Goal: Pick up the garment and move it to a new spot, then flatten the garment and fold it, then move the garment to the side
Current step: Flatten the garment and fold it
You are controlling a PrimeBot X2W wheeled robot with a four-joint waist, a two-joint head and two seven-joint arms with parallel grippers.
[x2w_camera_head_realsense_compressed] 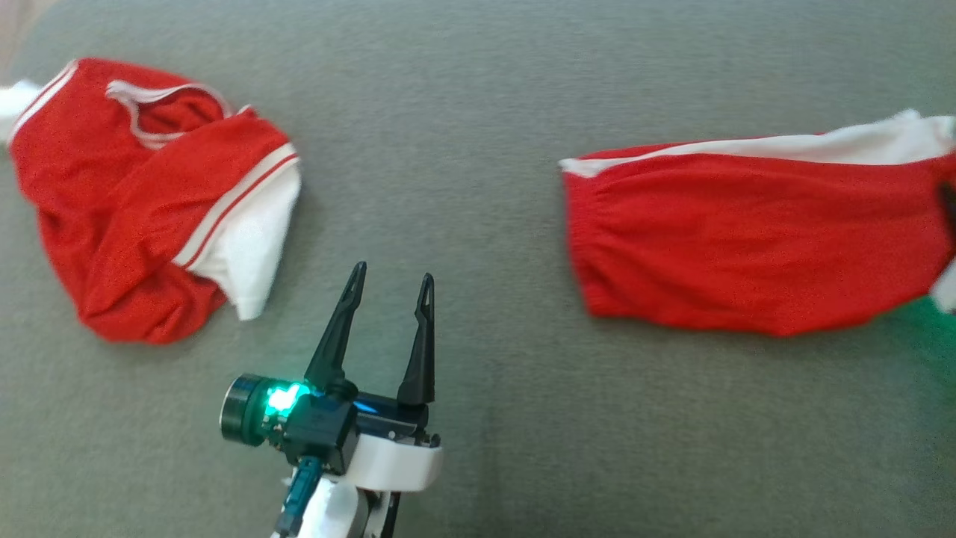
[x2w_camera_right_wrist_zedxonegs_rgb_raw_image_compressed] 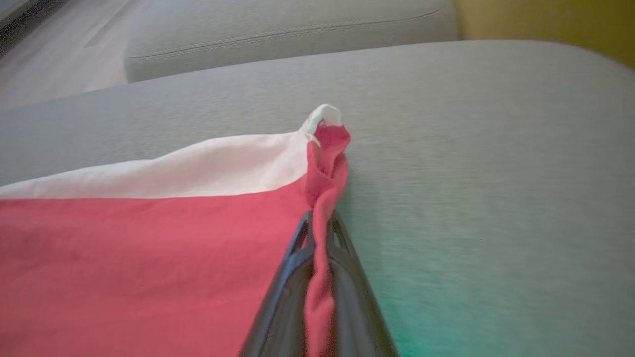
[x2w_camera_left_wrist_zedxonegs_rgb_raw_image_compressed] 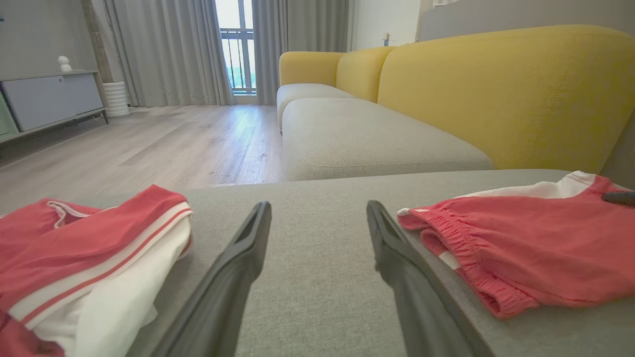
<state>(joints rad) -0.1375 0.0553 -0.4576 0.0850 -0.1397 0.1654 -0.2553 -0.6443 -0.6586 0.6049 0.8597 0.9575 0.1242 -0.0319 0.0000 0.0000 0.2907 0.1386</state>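
The garment (x2w_camera_head_realsense_compressed: 747, 239), red with a white side band and a gathered elastic hem, lies spread on the grey cushion at the right. In the right wrist view my right gripper (x2w_camera_right_wrist_zedxonegs_rgb_raw_image_compressed: 318, 225) is shut on a bunched red fold at the garment's (x2w_camera_right_wrist_zedxonegs_rgb_raw_image_compressed: 149, 258) edge, near its white corner. In the head view that gripper (x2w_camera_head_realsense_compressed: 948, 205) is a dark tip at the far right edge. My left gripper (x2w_camera_head_realsense_compressed: 393, 273) is open over bare cushion between the two pieces of clothing, holding nothing. From the left wrist, the open fingers (x2w_camera_left_wrist_zedxonegs_rgb_raw_image_compressed: 318, 206) point past the garment (x2w_camera_left_wrist_zedxonegs_rgb_raw_image_compressed: 521, 248).
A second red and white piece (x2w_camera_head_realsense_compressed: 142, 202) lies crumpled at the left. The grey cushion (x2w_camera_head_realsense_compressed: 478, 112) is an ottoman-like seat; beyond it stand a yellow-backed sofa (x2w_camera_left_wrist_zedxonegs_rgb_raw_image_compressed: 496, 89), wooden floor (x2w_camera_left_wrist_zedxonegs_rgb_raw_image_compressed: 149, 144) and a low cabinet (x2w_camera_left_wrist_zedxonegs_rgb_raw_image_compressed: 49, 99).
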